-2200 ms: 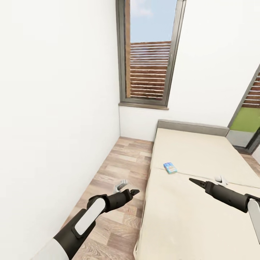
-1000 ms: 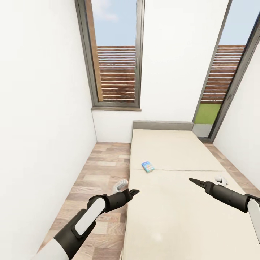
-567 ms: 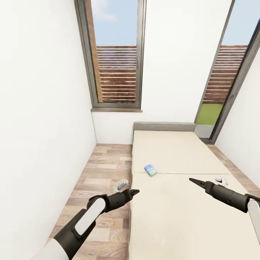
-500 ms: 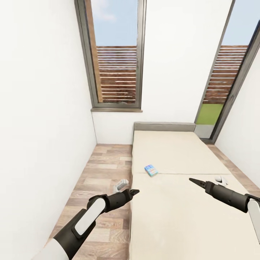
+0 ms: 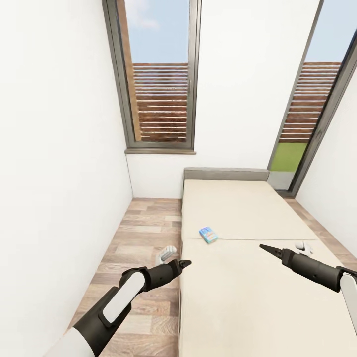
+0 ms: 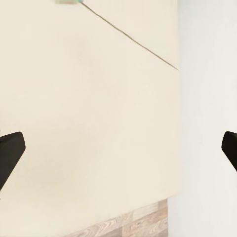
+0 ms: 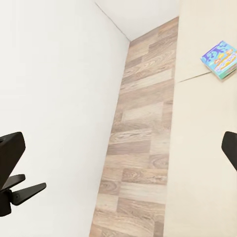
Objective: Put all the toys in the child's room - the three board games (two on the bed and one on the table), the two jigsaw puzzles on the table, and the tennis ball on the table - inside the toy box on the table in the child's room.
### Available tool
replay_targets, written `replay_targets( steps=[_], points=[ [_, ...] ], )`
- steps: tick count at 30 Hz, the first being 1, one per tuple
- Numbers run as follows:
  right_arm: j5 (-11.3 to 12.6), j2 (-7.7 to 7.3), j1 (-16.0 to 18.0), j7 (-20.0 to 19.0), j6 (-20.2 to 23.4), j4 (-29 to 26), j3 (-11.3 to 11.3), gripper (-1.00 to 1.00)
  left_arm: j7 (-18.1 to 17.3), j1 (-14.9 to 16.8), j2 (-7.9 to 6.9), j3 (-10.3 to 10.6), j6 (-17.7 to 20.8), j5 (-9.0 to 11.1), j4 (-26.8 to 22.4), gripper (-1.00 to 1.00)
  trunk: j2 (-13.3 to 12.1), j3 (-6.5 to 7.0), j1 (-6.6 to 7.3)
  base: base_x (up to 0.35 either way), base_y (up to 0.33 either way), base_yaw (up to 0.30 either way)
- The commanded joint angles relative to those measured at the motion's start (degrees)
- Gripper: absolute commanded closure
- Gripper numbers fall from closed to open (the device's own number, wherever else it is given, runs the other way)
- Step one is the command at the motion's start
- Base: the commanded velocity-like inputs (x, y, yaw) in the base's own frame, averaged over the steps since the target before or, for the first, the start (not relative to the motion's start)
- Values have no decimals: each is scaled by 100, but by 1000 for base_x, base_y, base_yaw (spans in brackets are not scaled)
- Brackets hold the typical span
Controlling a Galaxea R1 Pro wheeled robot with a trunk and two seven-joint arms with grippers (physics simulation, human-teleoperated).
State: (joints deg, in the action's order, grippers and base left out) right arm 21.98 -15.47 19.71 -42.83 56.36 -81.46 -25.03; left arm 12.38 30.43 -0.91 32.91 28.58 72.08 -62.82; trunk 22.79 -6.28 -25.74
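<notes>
Blue board game point(image 5: 208, 234) on bed point(image 5: 238, 277).

Your robot's left arm point(image 5: 116, 300) wears a glossy black shell with a long rounded white panel set into the forearm and a white upper section near the shoulder. It narrows through a ribbed black wrist to a left gripper point(image 5: 171, 259) of slim black pointed fingers beside a pale grey-white part. Your right arm point(image 5: 322, 272) repeats the scheme: black tapered forearm, white panel at its near end, ending in a right gripper point(image 5: 285, 250) with sharp black fingers and a small white part. In both wrist views, matte black fingertips point(image 7: 11, 153) frame the edges.
</notes>
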Motion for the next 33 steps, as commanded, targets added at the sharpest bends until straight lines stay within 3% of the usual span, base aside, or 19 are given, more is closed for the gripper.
replay_targets(
  steps=[1,16,33],
  points=[
    [-18,1,7,-32,25,-1,-8,-100,54,7,-5,14,-1,60,-11,-100,13,-13,-4,30,69,-1],
    [-18,1,7,-32,24,-1,-10,-100,54,7,-5,14,-1,60,-11,-100,13,-13,-4,81,143,0],
    [-37,1,7,-6,24,-1,-3,-100,54,7,-5,14,-1,60,-5,-100,13,-13,-4,22,34,0]
  ],
)
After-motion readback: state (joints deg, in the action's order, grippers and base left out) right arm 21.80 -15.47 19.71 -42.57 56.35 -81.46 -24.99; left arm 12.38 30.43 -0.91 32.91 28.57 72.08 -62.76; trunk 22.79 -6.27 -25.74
